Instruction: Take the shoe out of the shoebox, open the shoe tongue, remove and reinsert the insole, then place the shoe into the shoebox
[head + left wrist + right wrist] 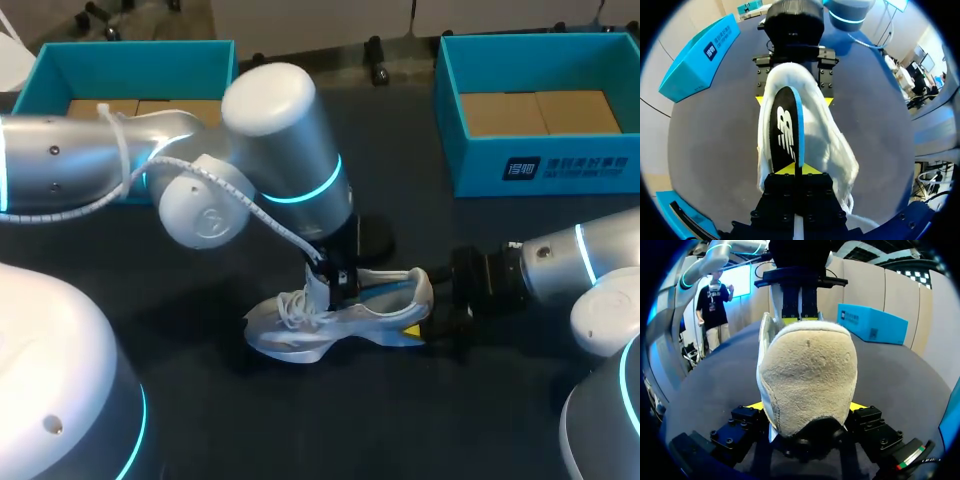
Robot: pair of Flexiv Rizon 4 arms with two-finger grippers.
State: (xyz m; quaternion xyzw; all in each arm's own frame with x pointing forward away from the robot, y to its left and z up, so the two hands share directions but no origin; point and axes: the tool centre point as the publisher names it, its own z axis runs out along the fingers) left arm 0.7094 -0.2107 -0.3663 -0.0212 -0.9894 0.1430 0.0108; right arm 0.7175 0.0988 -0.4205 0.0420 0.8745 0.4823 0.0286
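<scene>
The left arm reaches down from above, its claw (796,170) pinched on the near end of the black insole (785,127), which stands on edge inside the shoe. The right arm lies low over the table (300,430), its claw (440,322) clamping the heel from both sides. The white shoe (330,322) sits upright between two open blue boxes (540,165) (130,47), well apart from both. The left arm's elbow covers part of the left box.

- Robotics lab: left arm (280,130) and right arm (570,265) meet over a dark table (400,420).
- Teal shoebox (60,70) at 11 o'clock, second shoebox (540,165) at 1 o'clock.
</scene>
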